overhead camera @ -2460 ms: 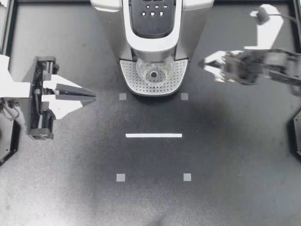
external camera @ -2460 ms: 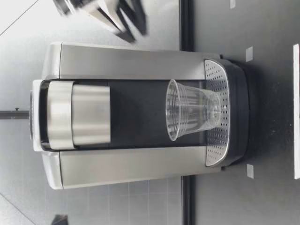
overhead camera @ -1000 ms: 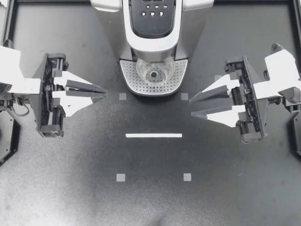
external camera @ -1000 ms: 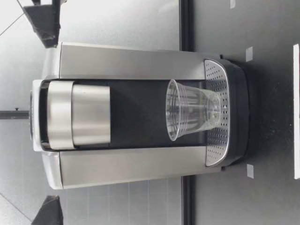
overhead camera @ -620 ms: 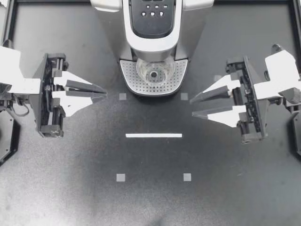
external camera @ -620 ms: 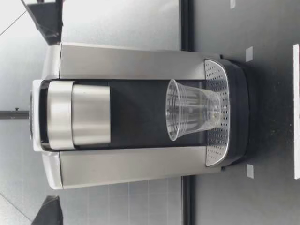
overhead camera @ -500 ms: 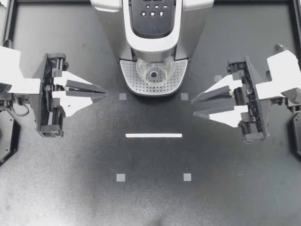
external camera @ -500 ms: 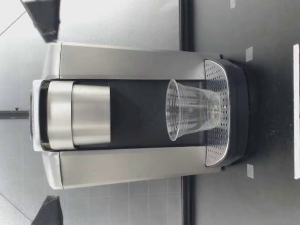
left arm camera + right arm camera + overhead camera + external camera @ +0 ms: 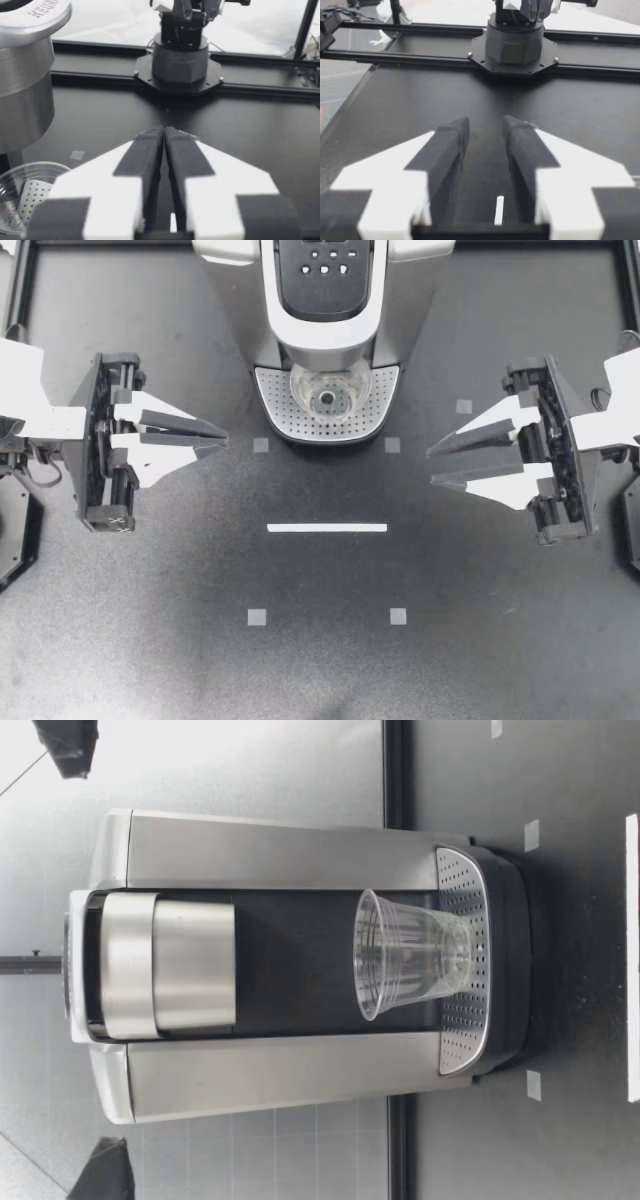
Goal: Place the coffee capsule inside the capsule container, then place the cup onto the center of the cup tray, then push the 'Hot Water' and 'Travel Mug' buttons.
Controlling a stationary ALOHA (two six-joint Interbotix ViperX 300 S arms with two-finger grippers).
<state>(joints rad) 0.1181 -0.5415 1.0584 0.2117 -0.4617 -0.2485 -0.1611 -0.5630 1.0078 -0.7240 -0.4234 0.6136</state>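
Top view: left claw (image 9: 224,442) together, right claw (image 9: 430,467) apart, at opposite sides of table (image 9: 320,670).

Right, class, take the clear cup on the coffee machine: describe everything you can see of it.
The cup is clear thin plastic with faint ridges near its rim, tapering from a wide open mouth to a narrower base. It looks empty. It stands upright, roughly centred, on the perforated cup tray, below the silver brew head with a gap between them. Only the tray touches it. The left gripper and right gripper are well off to either side.
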